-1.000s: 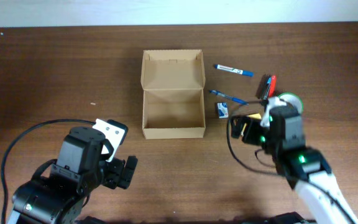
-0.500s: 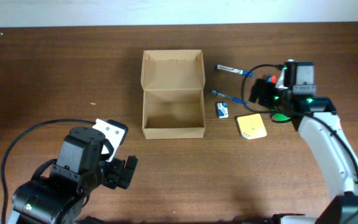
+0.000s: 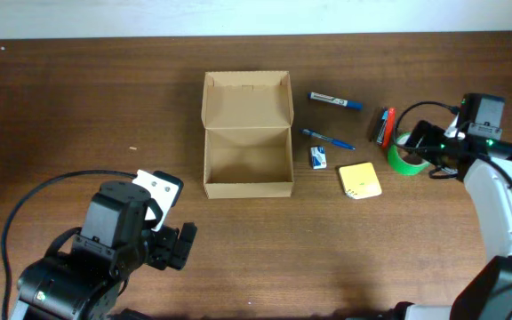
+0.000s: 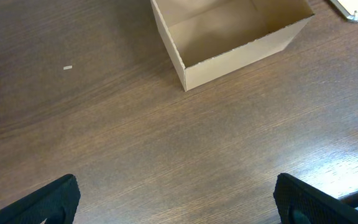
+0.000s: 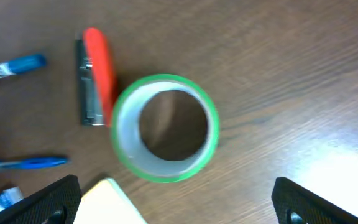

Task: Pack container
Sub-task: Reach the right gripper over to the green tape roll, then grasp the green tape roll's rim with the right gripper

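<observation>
Surface: dark brown wooden table, with a pale strip of wall along its far edge.
Container: the small, shallow, rectangular tan cardboard container stands ahead of my left gripper and a little to its right. Its hinged lid is folded back on the far side and I see nothing inside it.
Left hand: the fingers are spread wide and hold nothing. It hangs over bare wood, well short of the box's near corner.
Right hand: my right gripper is also fully spread and empty, and it hovers above the loose items.
Under the right hand: a round green tape roll lies flat with its hole up. Just to its left is a red-and-black oblong tool, touching the roll or nearly so.
Further left of that hand: a blue marker, a thin blue pen, a small blue-and-white packet and a square yellow sticky-note pad. All of them lie between the roll and the box.
Step in hand: I judge that packing is at its start, with the first pick lining up on the tape roll.
Next move: I would lower the right hand so one finger goes inside the ring and one outside. Then I would close on the wall, lift, and carry it left over the open box.
Watch: the red tool sits close enough to be nudged on the way down.
</observation>
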